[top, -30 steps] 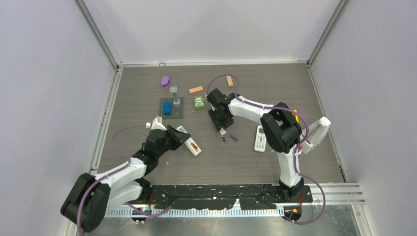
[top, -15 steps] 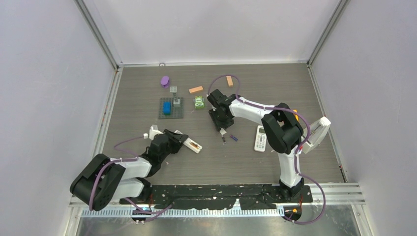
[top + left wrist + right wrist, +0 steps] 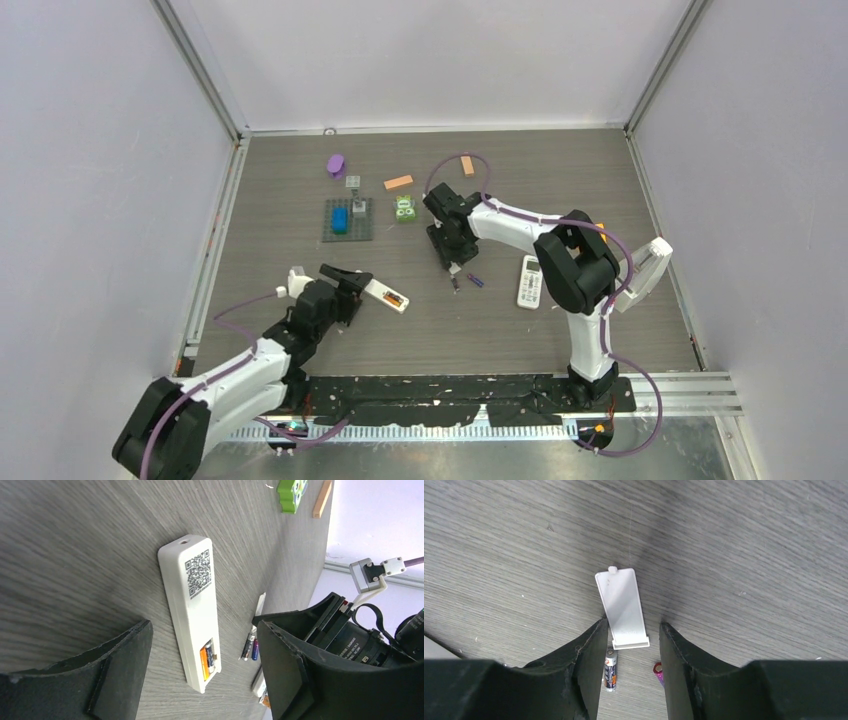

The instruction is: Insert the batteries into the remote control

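The white remote control point(image 3: 192, 605) lies face down on the table, its battery bay open with an orange and a dark battery point(image 3: 208, 660) inside. My left gripper point(image 3: 204, 627) stands open around it, both fingers clear of its sides; from above the remote point(image 3: 386, 295) lies just right of that gripper point(image 3: 350, 283). A dark battery point(image 3: 610, 676) and a purple battery point(image 3: 658, 672) lie loose under my right gripper point(image 3: 631, 630). This gripper is open, with the white battery cover point(image 3: 621, 607) flat on the table between its fingertips.
A second white remote point(image 3: 529, 282) lies right of the loose batteries. At the back stand a grey plate with a blue brick point(image 3: 348, 222), a green block point(image 3: 404, 209), a purple piece point(image 3: 336, 165) and two orange-tan blocks point(image 3: 398, 182).
My left gripper has opened and let go of the remote, which now rests on the table; the left arm has drawn back toward its base. The right arm has barely moved.
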